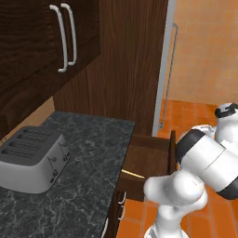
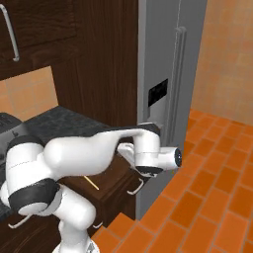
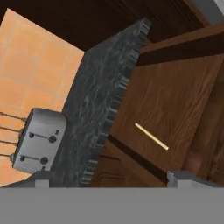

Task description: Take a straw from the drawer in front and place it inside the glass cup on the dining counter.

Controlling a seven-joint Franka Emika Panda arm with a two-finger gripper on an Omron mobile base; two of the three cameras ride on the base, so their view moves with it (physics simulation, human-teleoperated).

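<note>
Item: straw (image 3: 151,136), thin, straight, pale yellow. Location: lying flat on the brown floor of the open drawer (image 3: 170,100), toward the drawer's front half, apart from its walls. Long axis: in the hand view it runs diagonally, one end nearer the black speckled counter (image 1: 88,158), the other farther out into the drawer. In the left base view only a short length of it shows, just beside the counter's edge, the rest hidden by that edge. In the right base view a short slanted length shows on the drawer floor under the forearm.

Item: drawer, dark brown wood, pulled out from beside the counter, its interior facing up.

Item: arm, white with dark joints. Pose: elbow folded low beside the drawer, forearm reaching level across above the drawer, wrist bent so the hand looks down into it.

Item: gripper (image 3: 109,180). Jaws spread wide, nothing between them; the two fingertips (image 3: 181,177) stand above the drawer, clear of the straw.

Item: toaster (image 1: 32,158), silver, four slots, on the counter, well apart from the drawer.

Item: refrigerator (image 2: 168,94), grey, long vertical handle, dark panel on its door, beyond the drawer.

Markings: no legible brand, label or writing on any item.
</note>
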